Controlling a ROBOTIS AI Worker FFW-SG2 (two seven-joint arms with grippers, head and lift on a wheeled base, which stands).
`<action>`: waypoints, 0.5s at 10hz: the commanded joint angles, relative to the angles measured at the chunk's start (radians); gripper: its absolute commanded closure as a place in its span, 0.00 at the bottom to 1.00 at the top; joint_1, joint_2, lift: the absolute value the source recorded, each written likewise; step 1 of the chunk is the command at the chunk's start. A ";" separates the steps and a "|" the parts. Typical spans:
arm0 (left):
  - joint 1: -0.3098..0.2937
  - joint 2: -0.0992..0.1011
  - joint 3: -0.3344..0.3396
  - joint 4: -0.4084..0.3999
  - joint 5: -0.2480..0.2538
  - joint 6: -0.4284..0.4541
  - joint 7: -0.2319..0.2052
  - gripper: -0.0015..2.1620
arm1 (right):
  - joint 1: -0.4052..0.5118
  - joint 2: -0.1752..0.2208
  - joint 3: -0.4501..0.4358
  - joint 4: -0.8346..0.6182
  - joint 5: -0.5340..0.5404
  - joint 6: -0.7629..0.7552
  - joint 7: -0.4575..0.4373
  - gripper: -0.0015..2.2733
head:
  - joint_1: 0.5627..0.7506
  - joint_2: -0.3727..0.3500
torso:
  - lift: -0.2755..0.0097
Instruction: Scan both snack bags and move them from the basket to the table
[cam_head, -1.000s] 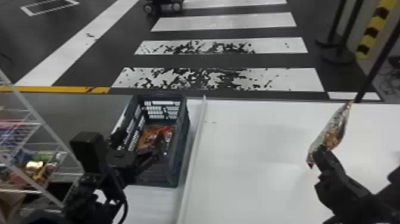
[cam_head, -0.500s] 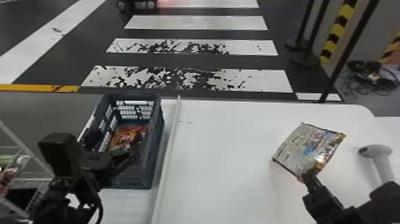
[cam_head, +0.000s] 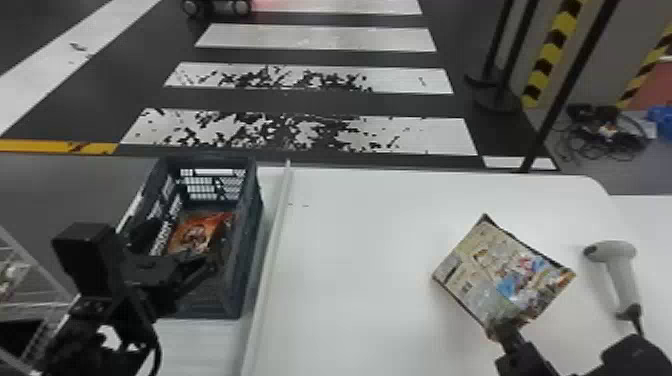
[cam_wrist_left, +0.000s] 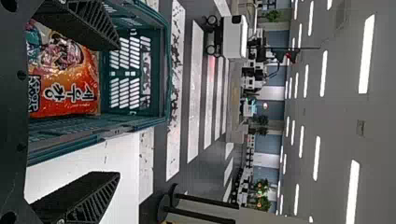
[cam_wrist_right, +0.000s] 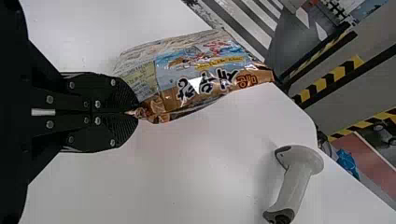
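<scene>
Head view: orange snack bag (cam_head: 196, 234) laid inside basket (cam_head: 248, 265). Left gripper (cam_head: 182, 245) held at basket, fingers parted. Tan snack bag (cam_head: 502, 272) clamped at one corner by right gripper (cam_head: 500, 327), its fingers pressed together, well right of basket. Scanner (cam_head: 620, 270) placed on table (cam_head: 360, 280), farther right of basket than tan snack bag.

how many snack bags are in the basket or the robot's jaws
2. An orange one lies in the basket, and the other is held by one corner in the right gripper. Another could be hidden beneath the orange one.
</scene>
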 joint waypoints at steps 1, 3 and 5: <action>-0.007 0.000 -0.003 0.010 0.000 0.000 0.000 0.01 | 0.022 0.002 0.009 -0.009 0.012 0.024 -0.021 0.97 | 0.70 0.54 | 0.62; -0.016 0.000 -0.009 0.020 0.000 0.000 -0.001 0.01 | 0.060 0.002 0.042 -0.036 0.045 0.037 -0.068 0.71 | 0.70 0.55 | 0.62; -0.019 0.000 -0.014 0.022 0.000 0.000 -0.003 0.01 | 0.083 0.002 0.067 -0.064 0.064 0.052 -0.101 0.00 | 0.70 0.56 | 0.62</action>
